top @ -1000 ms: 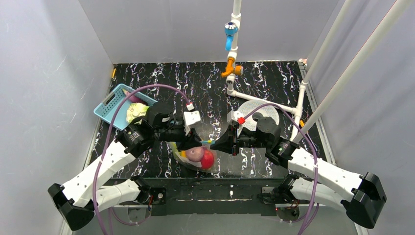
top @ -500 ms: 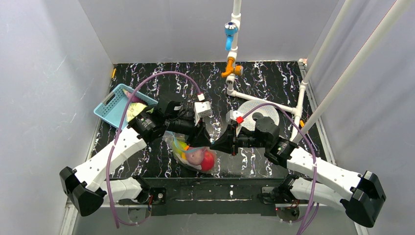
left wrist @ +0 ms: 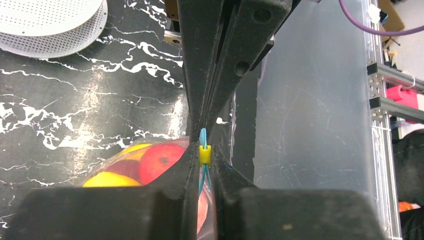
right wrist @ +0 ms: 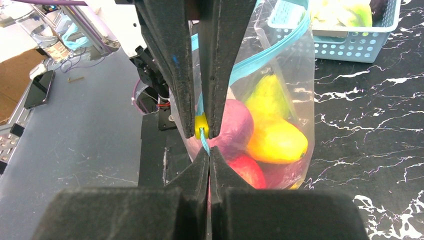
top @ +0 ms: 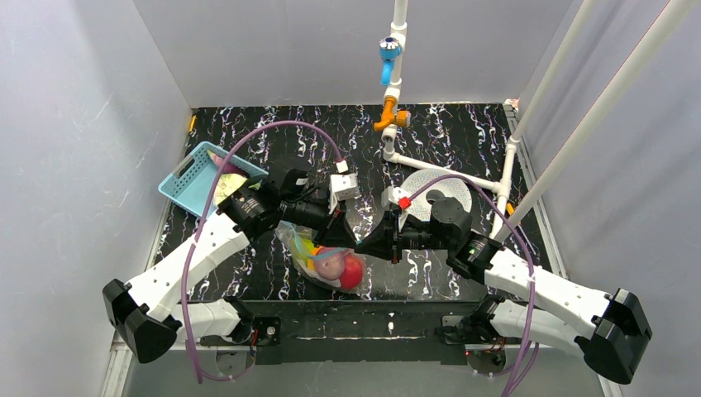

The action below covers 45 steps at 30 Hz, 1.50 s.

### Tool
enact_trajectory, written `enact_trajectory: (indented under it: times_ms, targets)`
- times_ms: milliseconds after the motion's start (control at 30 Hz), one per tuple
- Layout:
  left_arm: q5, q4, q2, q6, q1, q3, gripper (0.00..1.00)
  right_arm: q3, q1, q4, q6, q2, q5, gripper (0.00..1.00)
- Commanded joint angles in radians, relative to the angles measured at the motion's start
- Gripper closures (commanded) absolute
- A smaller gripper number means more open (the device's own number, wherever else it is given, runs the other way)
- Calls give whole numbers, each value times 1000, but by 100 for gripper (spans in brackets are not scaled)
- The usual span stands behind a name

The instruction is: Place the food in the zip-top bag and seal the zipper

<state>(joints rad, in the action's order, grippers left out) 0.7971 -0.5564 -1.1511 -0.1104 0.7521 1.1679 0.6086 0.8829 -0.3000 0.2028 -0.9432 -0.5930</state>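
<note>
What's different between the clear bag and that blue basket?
The bag is soft, see-through plastic; the basket is a stiff blue lattice. The bag is pinched at its teal zipper by both the left tool and the right tool; no tool holds the basket, which sits by the left edge of the table. Both hold toy food.
</note>
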Motion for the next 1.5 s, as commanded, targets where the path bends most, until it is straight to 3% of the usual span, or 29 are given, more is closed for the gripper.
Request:
enact_trajectory:
  times_ms: [0, 33, 133, 300, 333, 467, 600, 767, 1067, 1467]
  targets:
    - [45, -74, -26, -29, 4, 54, 100, 49, -5, -33, -11, 8, -2, 99]
    - [43, -77, -28, -30, 3, 56, 100, 51, -6, -33, -11, 7, -8, 99]
    - [40, -74, -24, -32, 3, 56, 100, 60, -5, -31, -9, -9, -27, 83]
    - [16, -46, -9, -26, 3, 53, 100, 88, -5, -33, -9, -50, -81, 75]
    - [14, -44, -9, -24, 3, 56, 100, 90, -5, -34, -9, -55, -83, 77]
    - [4, -43, -7, -21, 3, 66, 100, 99, -5, -24, -11, -65, -83, 99]
    - [-61, -86, -7, -21, 3, 72, 100, 64, -5, -40, 14, -20, 40, 99]
    - [-159, -237, 5, -94, 3, 77, 100, -105, -10, -248, 120, 112, 308, 99]
    - [-352, -343, 136, -170, -38, 28, 100, -116, -26, -156, 173, 175, 518, 99]
    - [-467, -422, 389, -110, -47, -53, 100, -41, -52, 43, 216, 150, 795, 99]
